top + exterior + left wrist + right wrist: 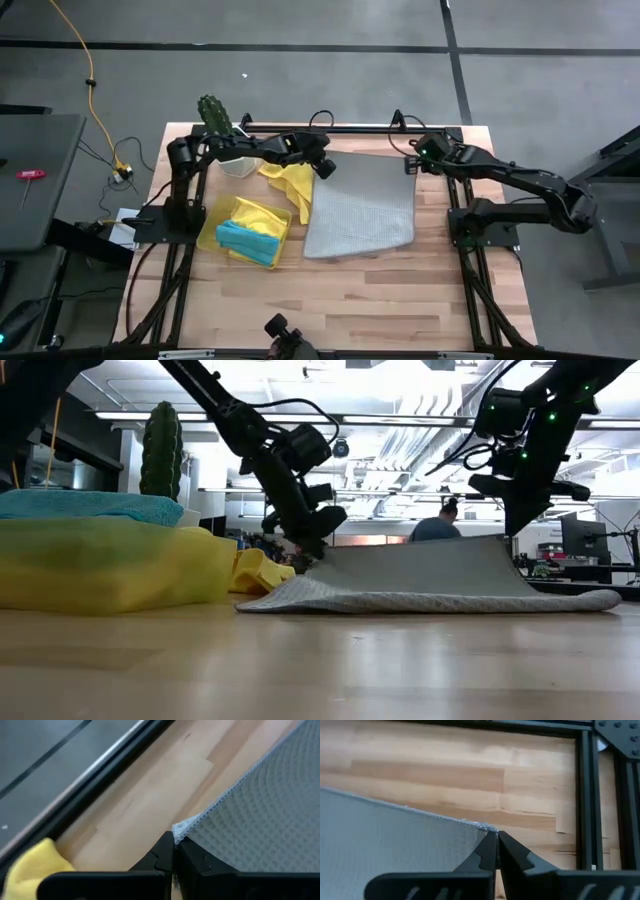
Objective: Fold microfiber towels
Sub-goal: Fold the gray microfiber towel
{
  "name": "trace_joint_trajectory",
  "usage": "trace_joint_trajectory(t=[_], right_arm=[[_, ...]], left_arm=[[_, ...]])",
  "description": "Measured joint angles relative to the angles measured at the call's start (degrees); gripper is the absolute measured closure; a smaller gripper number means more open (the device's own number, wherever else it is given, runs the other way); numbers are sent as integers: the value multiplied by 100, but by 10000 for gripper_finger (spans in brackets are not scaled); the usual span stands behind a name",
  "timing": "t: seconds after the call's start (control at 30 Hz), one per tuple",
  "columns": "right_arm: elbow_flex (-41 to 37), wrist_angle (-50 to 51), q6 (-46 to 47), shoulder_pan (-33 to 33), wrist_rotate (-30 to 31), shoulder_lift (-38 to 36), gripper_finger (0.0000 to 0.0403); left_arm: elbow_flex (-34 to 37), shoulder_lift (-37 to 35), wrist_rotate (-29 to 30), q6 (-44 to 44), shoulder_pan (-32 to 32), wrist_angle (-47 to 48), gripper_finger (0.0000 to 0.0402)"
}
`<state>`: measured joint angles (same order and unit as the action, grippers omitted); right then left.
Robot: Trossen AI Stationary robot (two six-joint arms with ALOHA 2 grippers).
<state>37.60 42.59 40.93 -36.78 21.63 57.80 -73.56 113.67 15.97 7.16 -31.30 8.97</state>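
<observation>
Yellow towel (pixel 35 867) cut off by frame edge

You look down on a pale wooden slatted table (pixel 380 290) edged by a black metal frame (pixel 400 129), standing on a grey concrete floor (pixel 300 80) crossed by dark seams. A yellow cable (pixel 88 75) trails there. Long bright ceiling lights (pixel 400 418) hang overhead, and a person (pixel 440 523) sits beyond the table.

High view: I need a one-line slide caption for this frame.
Left gripper and right gripper each pinch a far corner of the grey towel spread on the table.
</observation>
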Motion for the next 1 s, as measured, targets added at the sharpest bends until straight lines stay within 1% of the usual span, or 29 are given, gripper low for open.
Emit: trace_joint_trajectory(t=[0.13, 0.23, 0.3, 0.43, 0.57, 0.6, 0.67, 0.7, 0.8, 0.87, 0.9, 0.93, 1.0], right_arm=[[0, -85, 347, -68, 151, 0, 395], [0, -116, 530, -131, 129, 0, 373], [0, -180, 530, -178, 62, 0, 348], [127, -297, 487, -260, -57, 0, 284], [620, -259, -238, -292, -82, -10, 226], [782, -216, -503, -292, -200, -11, 216], [1106, -58, -1108, -292, -828, -17, 200], [1242, 120, -1397, -283, -1327, -17, 196], [1420, 818, -1879, -132, -2956, -17, 193], [1363, 1324, -1961, 99, -3772, -17, 198], [1280, 1589, -1997, 257, -4017, -17, 201], [1158, 1799, -2005, 435, -4149, -17, 205], [870, 2010, -1978, 836, -4177, -15, 214]], left_arm=[[0, 0, -51, -337, -159, -15, 382], [-1, 0, -50, -650, -265, -181, 363], [-2, 0, -62, -741, -340, -304, 345], [-2, -4, -167, -741, -509, -320, 304], [-2, -252, -188, -744, -651, -236, 264], [0, -376, -244, -741, -683, -219, 255], [-2, -669, -496, -743, -749, -182, 240], [-6, -800, -779, -741, -770, -181, 234], [-7, -1093, -2137, -738, -772, -144, 226], [-9, -1141, -2989, -670, -653, -197, 225], [-9, -1143, -3273, -625, -558, -184, 225], [-9, -1143, -3395, -609, -443, -171, 225], [-9, -1088, -3374, -621, -128, -170, 225]])
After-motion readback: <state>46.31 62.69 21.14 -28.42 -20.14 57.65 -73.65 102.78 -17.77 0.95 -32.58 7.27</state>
